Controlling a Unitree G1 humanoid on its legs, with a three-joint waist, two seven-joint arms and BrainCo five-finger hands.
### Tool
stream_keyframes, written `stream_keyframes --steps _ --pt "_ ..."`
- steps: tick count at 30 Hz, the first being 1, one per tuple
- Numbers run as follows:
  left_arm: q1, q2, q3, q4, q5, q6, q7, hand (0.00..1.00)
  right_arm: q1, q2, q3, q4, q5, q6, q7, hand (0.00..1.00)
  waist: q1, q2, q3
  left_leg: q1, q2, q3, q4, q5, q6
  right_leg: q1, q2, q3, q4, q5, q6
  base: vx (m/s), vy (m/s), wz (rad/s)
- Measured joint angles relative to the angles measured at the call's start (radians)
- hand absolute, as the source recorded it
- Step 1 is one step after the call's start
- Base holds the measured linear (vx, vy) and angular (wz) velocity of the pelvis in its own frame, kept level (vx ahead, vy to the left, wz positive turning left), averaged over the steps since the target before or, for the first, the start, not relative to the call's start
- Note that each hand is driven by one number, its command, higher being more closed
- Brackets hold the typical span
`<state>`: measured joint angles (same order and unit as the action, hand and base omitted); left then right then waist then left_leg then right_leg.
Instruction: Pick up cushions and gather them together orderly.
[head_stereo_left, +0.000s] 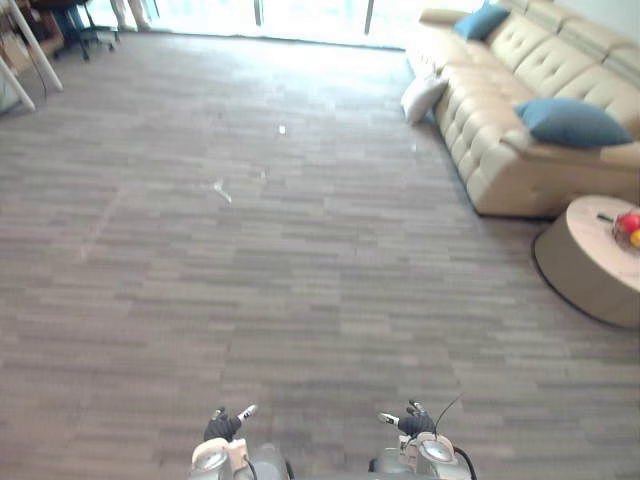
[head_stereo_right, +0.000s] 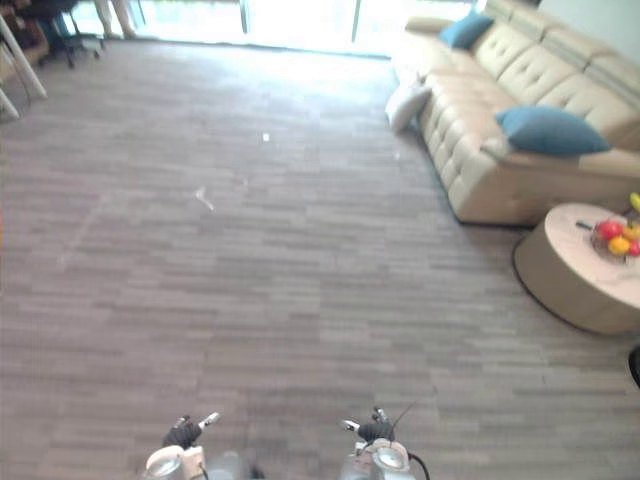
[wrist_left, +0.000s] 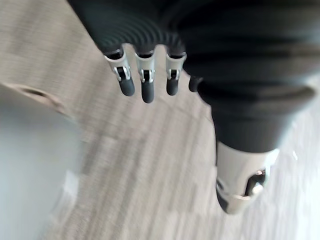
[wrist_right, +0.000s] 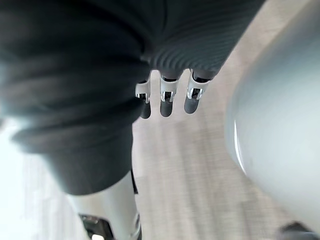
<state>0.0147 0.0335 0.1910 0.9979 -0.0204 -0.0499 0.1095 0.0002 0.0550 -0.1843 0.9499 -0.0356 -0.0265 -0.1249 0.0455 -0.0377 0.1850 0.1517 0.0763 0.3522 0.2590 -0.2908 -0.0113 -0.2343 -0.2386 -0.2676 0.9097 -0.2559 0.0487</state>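
The left hand (wrist_left: 144, 82) and right hand (wrist_right: 167, 97) are held slack, empty; the white cushion (head_stereo_left: 423, 97), seemingly against the sofa (head_stereo_left: 495, 120), should be approached first.

1. Bright daylight from the windows (head_stereo_left: 300, 12) at the far side, blown out to white glare
2. Pale sheen on the far floor (head_stereo_left: 300, 80), duller and greyer towards the near edge
3. Soft dark shadow under the sofa (head_stereo_left: 490, 110) and round the foot of the low table (head_stereo_left: 590, 250)
4. Small bright glints on the silver of the left hand (wrist_left: 146, 75)
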Motion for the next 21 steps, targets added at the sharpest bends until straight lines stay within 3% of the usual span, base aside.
stream_keyframes --steps 2,3,5,6,7,9,10,12,13,14,15,17,20,21 --pt "-0.011 -0.005 -0.027 0.016 0.009 0.0 -0.002 0.0 -0.015 -0.011 -0.005 0.0 -0.004 -0.002 0.001 0.0 -0.009 0.003 0.002 0.079 -0.004 0.006 -0.085 0.0 -0.002 -0.084 0.025 -0.096 -0.244 0.028 -0.004 0.65 0.037 0.11" --pt "-0.011 -0.011 -0.037 0.016 0.019 0.001 -0.005 0.0 -0.024 -0.018 -0.009 0.001 -0.004 -0.001 0.002 0.0 -0.018 0.007 0.004 0.128 -0.007 0.013 -0.129 -0.007 -0.014 -0.109 0.058 -0.117 -0.418 0.089 -0.009 0.55 -0.024 0.14" --pt "-0.009 -0.016 -0.053 0.017 0.021 0.001 -0.006 0.0 -0.031 -0.025 -0.012 0.001 -0.004 0.0 0.002 0.0 -0.036 0.002 0.012 0.202 -0.024 0.007 -0.163 -0.03 -0.043 -0.121 0.098 -0.09 -0.605 0.18 -0.023 0.64 -0.072 0.28" --pt "-0.003 -0.024 -0.053 0.021 0.033 -0.001 -0.008 0.0 -0.032 -0.033 -0.012 -0.009 -0.004 0.002 0.004 0.0 -0.05 0.005 0.019 0.258 -0.032 -0.018 -0.169 -0.04 -0.036 -0.123 0.112 -0.031 -0.564 0.271 -0.094 0.7 -0.105 0.33" --pt "-0.003 -0.033 -0.053 0.022 0.04 -0.002 -0.009 0.0 -0.028 -0.038 -0.012 -0.02 -0.004 0.005 0.005 0.0 -0.052 0.01 0.016 0.272 -0.028 -0.034 -0.159 -0.039 -0.035 -0.132 0.115 -0.017 -0.512 0.274 -0.102 0.72 -0.149 0.28" --pt "-0.001 -0.057 -0.051 0.024 0.046 -0.004 -0.015 0.0 -0.028 -0.062 -0.029 -0.034 -0.004 0.004 0.007 0.0 -0.053 0.061 0.008 0.226 0.032 -0.083 0.013 -0.038 -0.038 -0.147 0.125 -0.031 -0.384 0.163 -0.122 0.69 -0.21 0.1" --pt "-0.002 -0.063 -0.048 0.023 0.049 -0.003 -0.016 0.0 -0.029 -0.067 -0.047 -0.035 -0.003 0.007 0.006 0.0 -0.053 0.086 0.005 0.153 0.074 -0.121 0.187 -0.019 -0.068 -0.136 0.141 -0.04 -0.363 0.119 -0.13 0.67 -0.223 0.03" --pt "-0.005 -0.082 -0.007 0.0 0.05 -0.002 -0.02 0.0 -0.036 -0.082 -0.046 -0.038 -0.003 0.014 0.004 0.0 -0.051 0.131 0.032 -0.035 0.162 -0.212 0.618 0.198 -0.15 -0.042 0.201 -0.05 -0.387 0.057 -0.144 0.72 -0.168 -0.2" --pt "-0.004 -0.083 0.022 -0.016 0.051 -0.004 -0.021 0.0 -0.041 -0.079 -0.041 -0.028 0.01 0.015 -0.001 0.0 -0.049 0.139 0.046 -0.13 0.219 -0.197 0.826 0.171 -0.136 0.055 0.246 -0.038 -0.433 0.017 -0.163 0.65 -0.09 -0.31" --pt "-0.003 -0.079 0.031 -0.023 0.05 -0.004 -0.02 0.0 -0.039 -0.073 -0.039 -0.025 0.017 0.019 -0.002 0.0 -0.045 0.132 0.053 -0.163 0.232 -0.192 0.875 0.147 -0.121 0.106 0.253 -0.033 -0.457 0.006 -0.167 0.79 -0.078 -0.3" --pt "-0.001 -0.055 0.03 -0.049 0.045 -0.006 -0.02 0.0 -0.027 -0.052 -0.035 -0.016 0.022 0.026 -0.003 0.0 -0.033 0.091 0.065 -0.242 0.232 -0.15 0.885 0.094 -0.093 0.223 0.254 -0.011 -0.527 -0.011 -0.162 0.65 -0.068 -0.21" --pt "0.005 -0.045 0.038 -0.076 0.037 -0.01 -0.019 0.0 -0.016 -0.037 -0.007 -0.011 0.038 0.027 -0.004 0.0 -0.016 0.06 0.053 -0.361 0.22 -0.096 0.749 0.04 -0.061 0.331 0.252 0.019 -0.633 -0.015 -0.142 0.6 -0.047 -0.38" --pt "0.006 -0.053 0.067 -0.1 0.036 -0.014 -0.016 0.0 -0.011 -0.028 0.0 -0.006 0.039 0.03 -0.007 0.0 0.005 0.06 0.055 -0.484 0.157 -0.085 0.439 0.043 -0.05 0.445 0.23 0.068 -0.711 -0.041 -0.098 0.61 0.094 -0.54" --pt "0.008 -0.052 0.067 -0.103 0.035 -0.016 -0.013 0.0 -0.011 -0.025 -0.001 0.012 0.039 0.031 -0.013 0.0 0.015 0.054 0.053 -0.502 0.115 -0.081 0.263 0.093 -0.061 0.484 0.21 0.088 -0.737 -0.058 -0.078 0.71 0.217 -0.6"
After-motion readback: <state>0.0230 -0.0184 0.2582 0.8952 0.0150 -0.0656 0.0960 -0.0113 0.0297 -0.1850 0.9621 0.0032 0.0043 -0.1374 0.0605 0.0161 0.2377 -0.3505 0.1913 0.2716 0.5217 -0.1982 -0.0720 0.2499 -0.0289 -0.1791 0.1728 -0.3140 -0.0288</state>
